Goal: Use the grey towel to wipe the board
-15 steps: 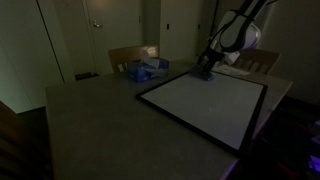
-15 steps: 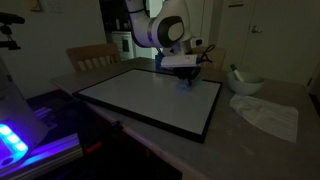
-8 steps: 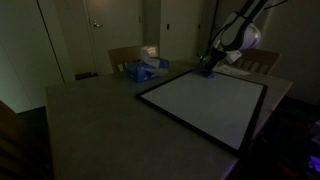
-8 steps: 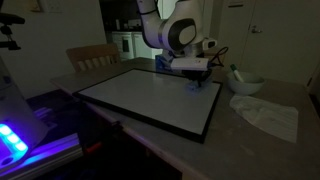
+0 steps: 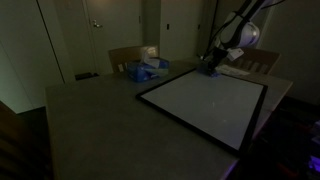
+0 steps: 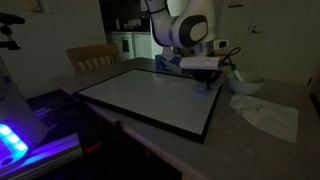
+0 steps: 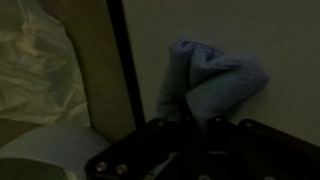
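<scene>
The whiteboard (image 5: 205,105) with a black frame lies flat on the table and shows in both exterior views (image 6: 150,95). My gripper (image 6: 205,78) is at the board's far corner, shut on the grey towel (image 6: 205,87) and pressing it onto the white surface. In an exterior view the gripper (image 5: 210,66) is at the board's far edge. In the wrist view the gripper (image 7: 195,125) holds the bunched towel (image 7: 215,85) on the board (image 7: 240,30), close to the black frame (image 7: 125,70).
A crumpled white cloth (image 6: 265,115) and a pale bowl (image 6: 245,83) lie on the table beside the board's corner, and both show in the wrist view (image 7: 35,70) (image 7: 45,155). A blue bundle (image 5: 148,70) sits at the table's far side. Chairs (image 6: 90,57) stand behind the table.
My gripper has slid the towel along the board's far edge toward the corner near the bowl. The board and other objects have not moved.
</scene>
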